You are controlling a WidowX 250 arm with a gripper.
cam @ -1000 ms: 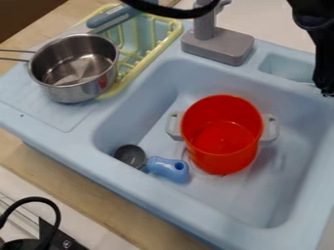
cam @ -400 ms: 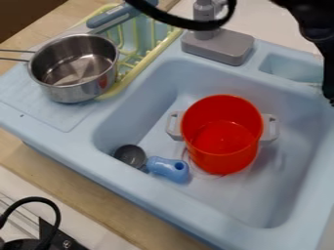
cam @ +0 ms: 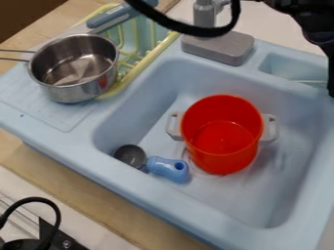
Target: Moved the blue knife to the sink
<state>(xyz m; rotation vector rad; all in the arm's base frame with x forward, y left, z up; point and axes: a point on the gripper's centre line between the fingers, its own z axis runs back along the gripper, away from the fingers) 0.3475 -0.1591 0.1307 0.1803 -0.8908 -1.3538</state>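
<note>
So the job here is getting the blue knife into the sink, and going by how things sit, I'd call it not done. The only thing I'd peg as the long blue-handled knife (cam: 108, 18) is up at the far end of the pale yellow wire dish rack (cam: 141, 67), outside the basin of the light blue plastic sink (cam: 111, 126). A shiny steel saucepan (cam: 74, 68) is right beside it on the drainboard.

The sink does hold a bright red pot with grey handles (cam: 222, 134), plus a dark round-bowled ladle with a chunky blue handle (cam: 168, 169), lying near the pot. That one's blue too, but it doesn't look like a knife to me, so I wouldn't count it.

The black robot hand (cam: 331, 85) is way over at the right edge, well apart from the knife. Can't tell how far open it is or if it has hold of anything. If I'm right about the knife, the whole thing's left: reach over, grab it, carry it across, drop it in.
</note>
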